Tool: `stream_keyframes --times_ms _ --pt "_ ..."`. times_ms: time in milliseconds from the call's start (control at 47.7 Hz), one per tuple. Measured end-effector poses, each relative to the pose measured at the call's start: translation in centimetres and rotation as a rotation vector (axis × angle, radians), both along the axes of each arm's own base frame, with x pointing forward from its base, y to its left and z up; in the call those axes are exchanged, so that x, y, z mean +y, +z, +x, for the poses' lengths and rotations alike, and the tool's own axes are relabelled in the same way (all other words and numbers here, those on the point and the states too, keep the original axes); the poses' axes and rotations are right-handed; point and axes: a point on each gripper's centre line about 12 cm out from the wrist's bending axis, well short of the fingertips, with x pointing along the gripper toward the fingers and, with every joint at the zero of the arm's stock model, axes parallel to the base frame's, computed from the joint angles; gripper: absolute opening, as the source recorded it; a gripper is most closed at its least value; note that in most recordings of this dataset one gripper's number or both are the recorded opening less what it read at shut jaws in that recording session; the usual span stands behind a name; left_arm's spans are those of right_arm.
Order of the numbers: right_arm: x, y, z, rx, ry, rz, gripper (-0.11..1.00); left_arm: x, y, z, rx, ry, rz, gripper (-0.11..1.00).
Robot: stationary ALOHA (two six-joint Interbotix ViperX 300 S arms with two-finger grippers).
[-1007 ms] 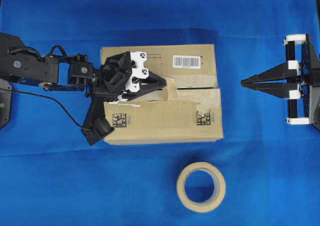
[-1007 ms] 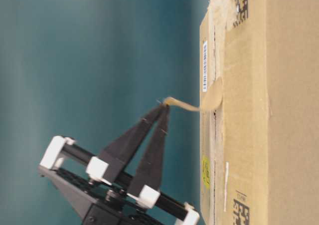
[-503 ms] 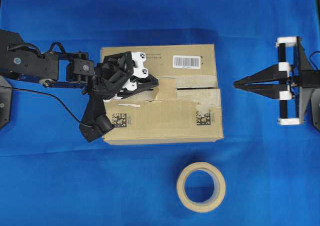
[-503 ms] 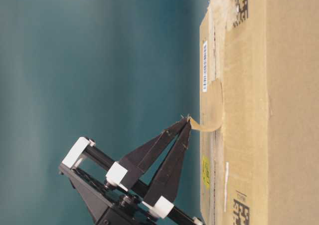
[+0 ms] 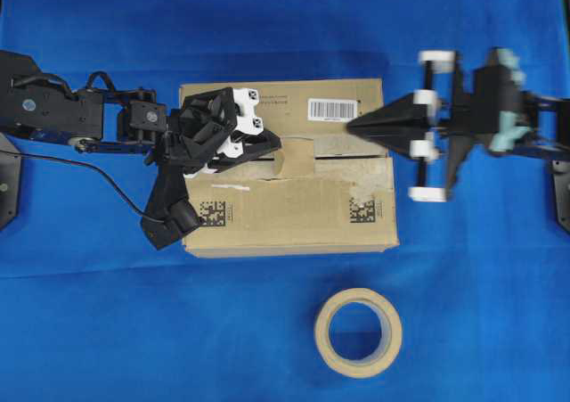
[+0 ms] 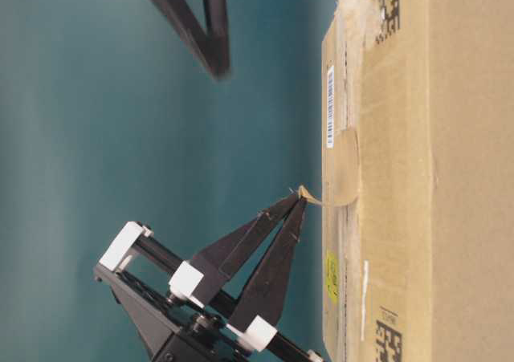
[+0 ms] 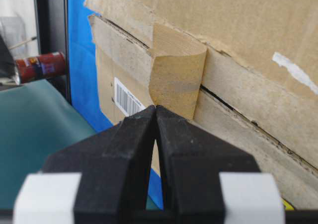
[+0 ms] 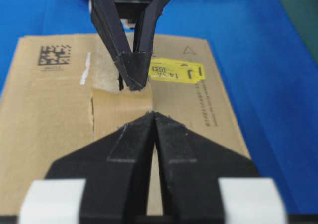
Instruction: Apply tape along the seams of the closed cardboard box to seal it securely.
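**Tape Held at Box Seam as Second Arm Hangs Over the Lid**

A brown cardboard box [image 5: 289, 166] is seen at the centre of the overhead view on a blue cloth [image 5: 107, 331], its white barcode label [image 5: 332, 110] toward the upper edge and two black square codes [image 5: 211, 213] toward the lower. The seams [image 5: 352, 158] are shown as a dark line across the lid, edged with pale torn strips. A small tan piece of tape [image 5: 296, 159] is laid over that line near the middle of the box, its left end lifted and pinched by the left gripper [image 5: 274, 142], whose jaws are pressed together on it; the grip is confirmed in the left wrist view. The right gripper [image 5: 350, 127], blurred, is pictured over the box's upper right part, clear of the lid in the table-level view. Its jaws appear together with nothing between them. A beige tape roll [image 5: 358, 332] is left on the cloth below the box, well apart from it.
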Motion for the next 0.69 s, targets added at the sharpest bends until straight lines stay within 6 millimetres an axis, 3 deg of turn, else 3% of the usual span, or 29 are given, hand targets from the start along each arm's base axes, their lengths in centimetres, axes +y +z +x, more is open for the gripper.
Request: stream_keyframes --times_ms 147,189,399,692 --pt "-0.2 -0.7 3.0 0.045 -0.001 0.015 0.54 0.0 0.0 0.0 0.000 -0.001 0.001 0.02" --pt "-0.2 -0.8 3.7 0.056 0.001 0.013 0.58 0.0 0.0 0.0 -0.001 -0.001 0.001 0.02" --pt "-0.3 -2.0 5.7 0.096 -0.001 0.029 0.50 0.0 0.0 0.0 0.000 -0.001 0.001 0.02" --pt "0.4 -4.3 6.4 0.155 0.012 0.055 0.49 0.0 0.0 0.0 0.000 -0.001 0.001 0.02"
